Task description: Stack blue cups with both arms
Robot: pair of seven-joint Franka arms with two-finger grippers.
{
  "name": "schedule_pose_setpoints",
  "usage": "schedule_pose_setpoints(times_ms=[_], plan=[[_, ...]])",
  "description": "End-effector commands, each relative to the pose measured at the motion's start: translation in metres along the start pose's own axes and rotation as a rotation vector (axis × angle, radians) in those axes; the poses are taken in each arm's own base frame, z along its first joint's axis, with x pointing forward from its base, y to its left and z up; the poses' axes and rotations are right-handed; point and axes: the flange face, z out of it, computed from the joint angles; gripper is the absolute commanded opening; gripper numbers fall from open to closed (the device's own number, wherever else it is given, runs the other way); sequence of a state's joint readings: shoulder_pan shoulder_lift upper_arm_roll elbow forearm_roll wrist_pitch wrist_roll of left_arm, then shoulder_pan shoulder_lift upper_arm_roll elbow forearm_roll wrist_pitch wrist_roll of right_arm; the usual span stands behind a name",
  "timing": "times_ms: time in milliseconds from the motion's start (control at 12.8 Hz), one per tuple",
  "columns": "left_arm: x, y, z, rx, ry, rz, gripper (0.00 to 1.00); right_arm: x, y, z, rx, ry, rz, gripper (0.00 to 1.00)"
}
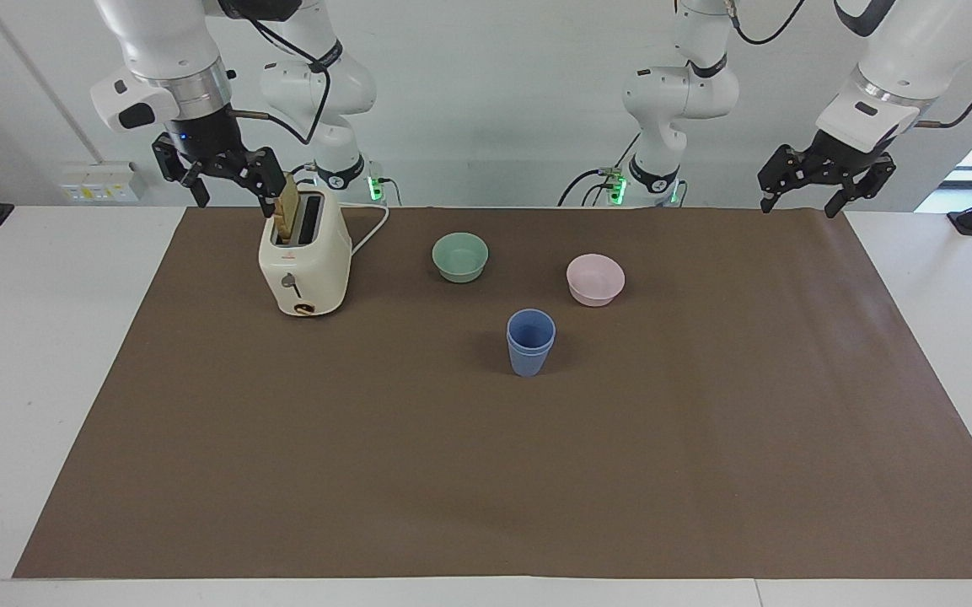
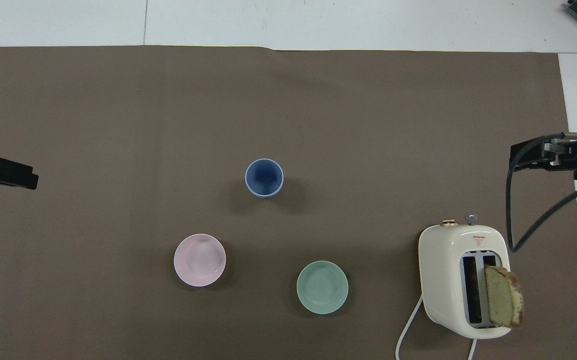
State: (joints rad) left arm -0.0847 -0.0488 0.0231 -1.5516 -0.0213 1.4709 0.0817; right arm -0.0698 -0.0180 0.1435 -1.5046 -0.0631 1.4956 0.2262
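Nesting: blue cups (image 1: 530,341) seen stacked, mid-counter (image 1: 486,472), farther from the robots than both bowls.
Bowls: pink bowl (image 1: 595,279), green bowl (image 1: 460,256) side by side.
Right claw (image 1: 228,181): raised beside toaster (image 1: 304,261), spread, empty.
Left claw (image 1: 823,181): raised over mat corner, spread, empty.

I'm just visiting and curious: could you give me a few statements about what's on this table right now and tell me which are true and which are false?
1. The two blue cups are nested, one in the other. True.
2. The left gripper holds a cup. False: it is open and holds nothing.
3. A bread slice stands in the toaster. True.
4. The pink bowl sits inside the green bowl. False: they stand apart.
5. The right gripper grips the toaster. False: it hangs above.
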Motion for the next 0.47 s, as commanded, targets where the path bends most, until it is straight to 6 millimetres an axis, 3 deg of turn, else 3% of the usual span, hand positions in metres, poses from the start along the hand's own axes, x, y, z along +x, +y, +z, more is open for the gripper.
schedule_pose_setpoints(times_ms=[0, 392], plan=[[-0.0046, -0.0015, -0.0017, -0.014, -0.01, -0.002, 1.0, 0.0011, 0.0021, -0.0021, -0.001, -0.003, -0.025, 1.0], [-0.0046, -0.0023, -0.0017, -0.014, -0.01, -0.002, 1.0, -0.0006, 0.0021, -0.0024, -0.001, -0.005, -0.028, 1.0]])
